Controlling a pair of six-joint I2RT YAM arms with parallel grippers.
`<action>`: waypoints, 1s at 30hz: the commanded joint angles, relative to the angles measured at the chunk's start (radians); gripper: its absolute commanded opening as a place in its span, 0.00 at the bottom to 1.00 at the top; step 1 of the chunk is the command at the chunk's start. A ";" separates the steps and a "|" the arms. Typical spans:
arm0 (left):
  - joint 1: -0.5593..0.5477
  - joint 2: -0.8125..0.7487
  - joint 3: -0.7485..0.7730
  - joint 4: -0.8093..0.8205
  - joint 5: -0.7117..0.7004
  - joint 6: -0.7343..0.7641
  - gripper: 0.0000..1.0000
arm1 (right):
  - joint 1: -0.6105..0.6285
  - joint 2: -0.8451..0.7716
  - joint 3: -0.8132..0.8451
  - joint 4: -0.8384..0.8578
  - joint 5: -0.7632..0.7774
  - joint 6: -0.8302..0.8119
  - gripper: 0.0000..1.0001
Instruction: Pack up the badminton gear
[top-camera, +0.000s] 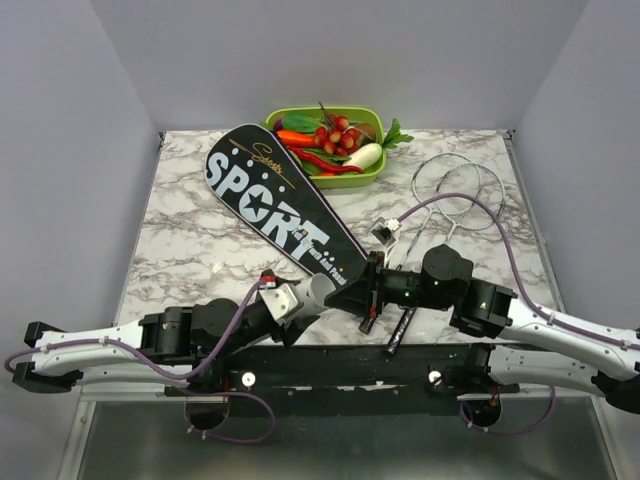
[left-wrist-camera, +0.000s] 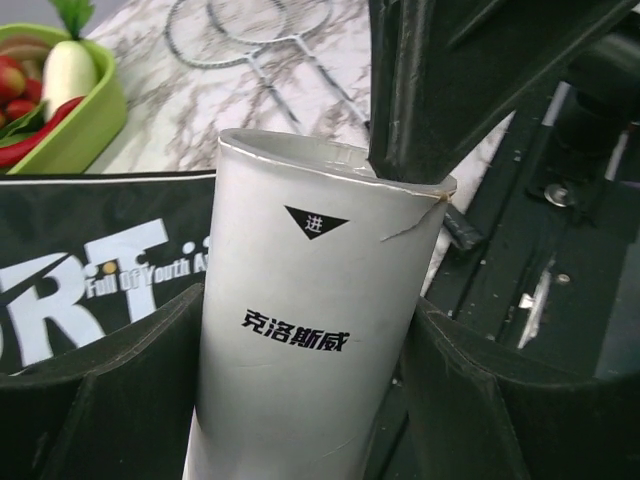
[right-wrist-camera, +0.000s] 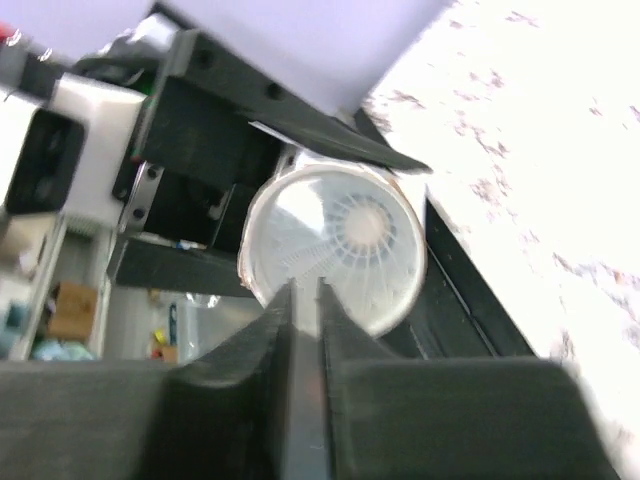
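Note:
My left gripper (top-camera: 290, 300) (left-wrist-camera: 305, 300) is shut on a white cardboard tube (top-camera: 318, 292) (left-wrist-camera: 310, 330) with black print, held tilted over the table's near edge. In the right wrist view a white shuttlecock (right-wrist-camera: 365, 225) sits inside the tube's open mouth. My right gripper (top-camera: 362, 280) (right-wrist-camera: 307, 288) is at that mouth's rim, its jaws a narrow slit apart with nothing between them. The black "SPORT" bag (top-camera: 270, 205) (left-wrist-camera: 90, 270) lies diagonally at centre left. Two silver rackets (top-camera: 460, 185) (left-wrist-camera: 250, 20) lie at the right rear, their shafts running under my right arm.
A green tray (top-camera: 372, 170) (left-wrist-camera: 100, 110) of toy vegetables stands at the back, touching the bag's wide end. The small white and black object (top-camera: 388, 232) beside the racket shafts is my right wrist camera. Grey walls close in the table on three sides.

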 joint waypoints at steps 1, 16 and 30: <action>0.005 0.037 0.091 0.013 -0.216 -0.167 0.00 | 0.029 0.012 0.158 -0.594 0.356 -0.017 0.34; 0.349 0.351 0.630 -0.275 -0.215 0.021 0.00 | 0.029 -0.123 0.267 -0.816 0.676 -0.015 0.66; 0.942 0.859 0.909 -0.266 0.215 0.049 0.00 | 0.027 -0.102 0.094 -0.690 0.535 0.016 0.67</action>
